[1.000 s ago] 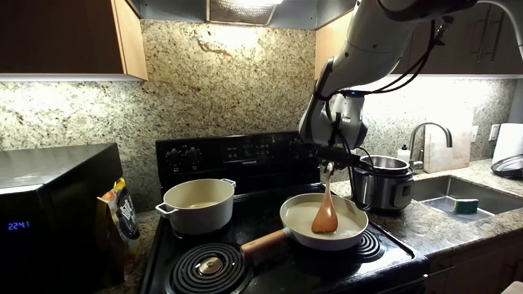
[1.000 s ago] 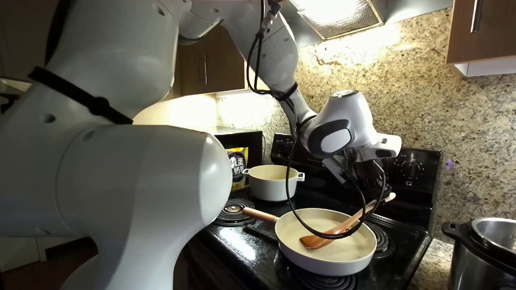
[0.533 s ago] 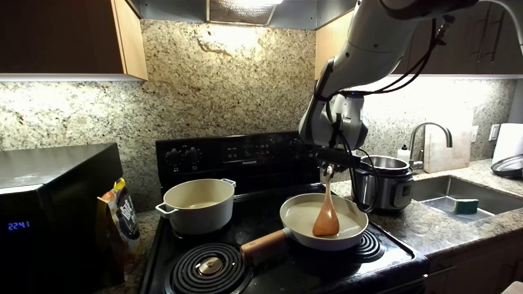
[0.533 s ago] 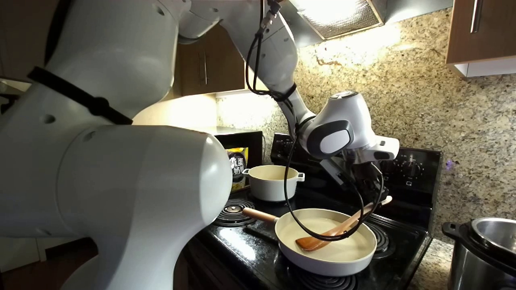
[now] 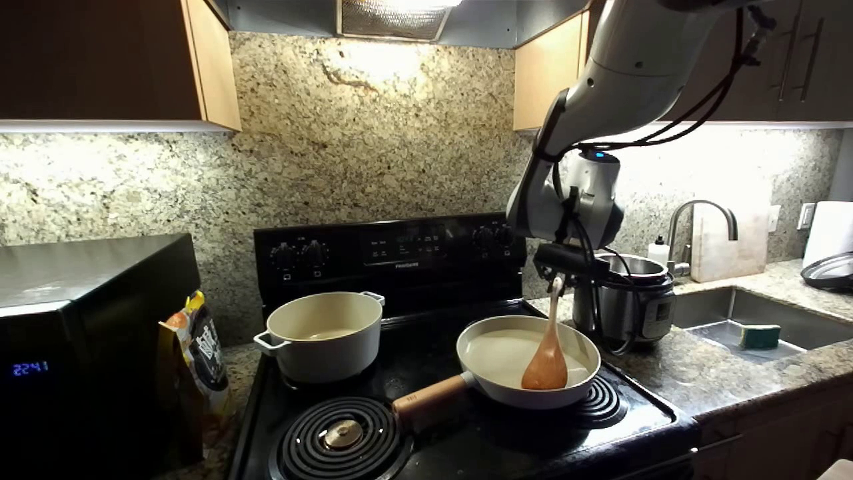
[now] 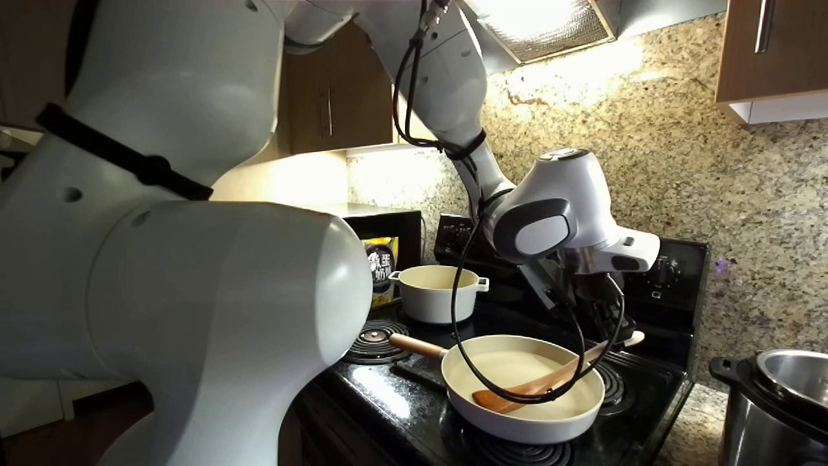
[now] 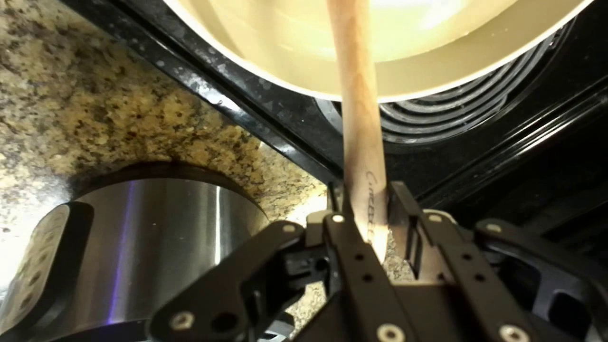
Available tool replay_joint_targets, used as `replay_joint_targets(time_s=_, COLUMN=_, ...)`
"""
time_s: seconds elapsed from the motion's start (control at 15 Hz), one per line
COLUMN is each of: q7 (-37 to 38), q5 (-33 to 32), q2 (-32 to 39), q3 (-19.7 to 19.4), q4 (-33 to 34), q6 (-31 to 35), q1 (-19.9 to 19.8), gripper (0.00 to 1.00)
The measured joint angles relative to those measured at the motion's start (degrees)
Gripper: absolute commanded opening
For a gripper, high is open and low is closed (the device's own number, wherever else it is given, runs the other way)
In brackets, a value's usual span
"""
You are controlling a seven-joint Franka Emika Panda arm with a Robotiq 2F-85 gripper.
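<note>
Gripper [image 7: 368, 204] and spatula [image 5: 549, 347] have shifted toward the cooker [image 5: 616, 310], blade [image 5: 545, 373] nearer the pan's wall [image 5: 503, 395], work still inside; fingers [image 7: 403, 203] clamp the spatula's handle [image 7: 361, 126].

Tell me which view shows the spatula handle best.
The wrist view: the spatula handle looms large, clamped in the gripper, lettering showing. Both exterior views show it smaller, slanting out of the pan; in an exterior view, a cable crosses it.
</note>
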Motion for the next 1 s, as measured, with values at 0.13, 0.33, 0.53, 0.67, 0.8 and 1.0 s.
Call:
replay_joint_targets(time_s=0.13, q7=0.00, q5=0.38, q2=-1.11, q3=0.00, q4=-0.84, q6=1.13, q1=-1.44, gripper=0.06)
replay_joint_targets(time_s=0.33, q7=0.00, q5=0.39, q2=-2.23, q3=-0.04, q4=-0.82, q6=1.43, q1=-4.25, gripper=0.06)
replay_joint_targets(time_s=0.53, q7=-0.03, q5=0.37, q2=-2.70, q3=-0.03, q4=0.16, q6=1.27, q1=-7.05, gripper=0.06)
replay_joint_targets(time_s=0.67, q7=-0.04, q5=0.21, q2=-2.69, q3=0.04, q4=1.39, q6=0.75, q1=-8.44, gripper=0.06)
replay_joint_targets(time_s=0.8, q7=-0.05, q5=0.01, q2=-2.49, q3=0.18, q4=2.84, q6=0.10, q1=-9.28, gripper=0.06)
replay_joint_targets(time_s=1.0, q7=-0.05, q5=-0.42, q2=-1.81, q3=0.44, q4=5.46, q6=-1.67, q1=-9.93, gripper=0.06)
